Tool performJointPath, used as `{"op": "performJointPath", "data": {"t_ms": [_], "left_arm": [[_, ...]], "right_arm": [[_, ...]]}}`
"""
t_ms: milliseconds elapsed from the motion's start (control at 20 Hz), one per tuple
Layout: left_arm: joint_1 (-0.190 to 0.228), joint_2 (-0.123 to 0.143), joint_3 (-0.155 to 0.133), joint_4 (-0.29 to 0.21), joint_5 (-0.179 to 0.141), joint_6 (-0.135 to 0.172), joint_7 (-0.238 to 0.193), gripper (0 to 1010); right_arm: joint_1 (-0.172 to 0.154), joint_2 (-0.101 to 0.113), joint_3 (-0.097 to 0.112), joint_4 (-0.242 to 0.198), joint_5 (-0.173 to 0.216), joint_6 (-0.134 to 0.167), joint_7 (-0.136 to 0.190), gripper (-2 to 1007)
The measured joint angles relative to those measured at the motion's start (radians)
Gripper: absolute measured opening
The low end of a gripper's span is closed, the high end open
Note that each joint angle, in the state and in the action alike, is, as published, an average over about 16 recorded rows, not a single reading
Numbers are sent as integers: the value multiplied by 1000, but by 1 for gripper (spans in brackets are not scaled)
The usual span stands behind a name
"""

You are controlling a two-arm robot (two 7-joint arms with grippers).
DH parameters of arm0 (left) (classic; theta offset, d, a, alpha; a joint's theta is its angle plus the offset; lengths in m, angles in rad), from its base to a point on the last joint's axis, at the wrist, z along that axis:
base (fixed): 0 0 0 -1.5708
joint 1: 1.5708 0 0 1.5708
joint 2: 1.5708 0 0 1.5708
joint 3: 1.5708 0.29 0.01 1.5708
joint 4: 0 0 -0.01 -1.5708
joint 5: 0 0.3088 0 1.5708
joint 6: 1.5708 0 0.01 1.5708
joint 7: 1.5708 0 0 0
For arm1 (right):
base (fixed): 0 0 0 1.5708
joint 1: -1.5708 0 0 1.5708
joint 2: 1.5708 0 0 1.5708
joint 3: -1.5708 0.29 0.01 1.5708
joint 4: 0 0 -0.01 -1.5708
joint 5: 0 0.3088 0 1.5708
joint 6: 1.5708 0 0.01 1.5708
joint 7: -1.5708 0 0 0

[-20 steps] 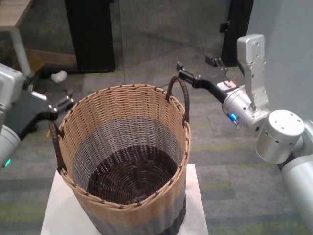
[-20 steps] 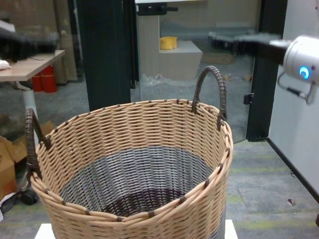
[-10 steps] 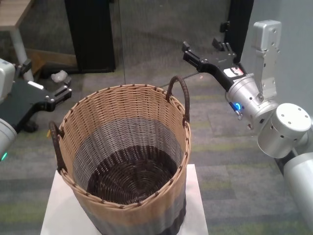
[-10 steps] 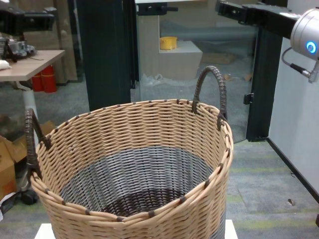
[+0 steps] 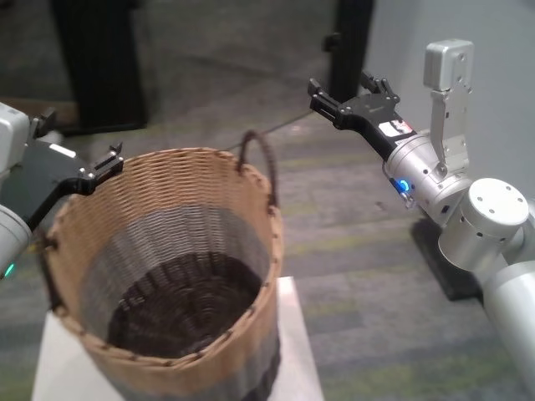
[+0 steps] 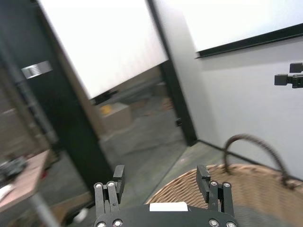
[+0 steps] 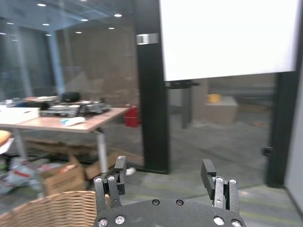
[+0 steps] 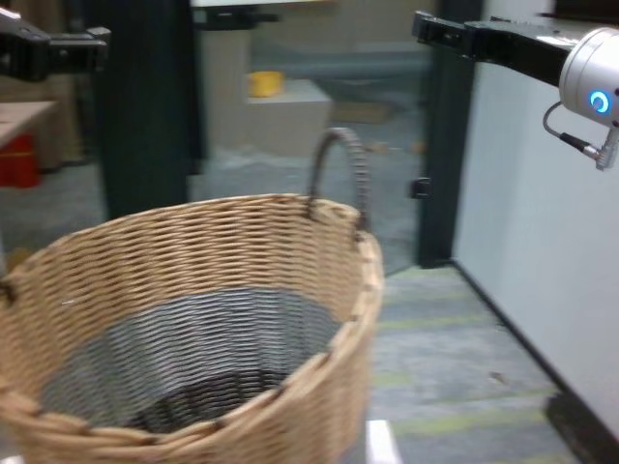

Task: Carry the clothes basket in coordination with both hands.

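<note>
The clothes basket is a large round wicker one, tan over grey, standing on a white stand. Its two dark loop handles are free: one at the far right rim, one at the near left rim. My left gripper is open and empty, just above the left rim. My right gripper is open and empty, raised beyond and to the right of the right handle. The left wrist view shows the left gripper over the rim. The right wrist view shows the right gripper above the basket edge.
A pale wall runs close on the right. Dark pillars and glass doors stand behind the basket. A black base sits on the carpet at the right. A cluttered desk with boxes under it stands farther off.
The basket and background have slid left in the head and chest views. Both grippers stay open and raised, apart from the handles; the right one has lifted away from the right handle.
</note>
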Motion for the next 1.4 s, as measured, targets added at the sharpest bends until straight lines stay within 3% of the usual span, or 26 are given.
{"op": "performJointPath", "data": {"t_ms": [1400], "left_arm": [[1, 1, 4, 5, 0, 6, 2, 1000]], "right_arm": [[3, 3, -5, 11, -5, 4, 5, 1003]]}}
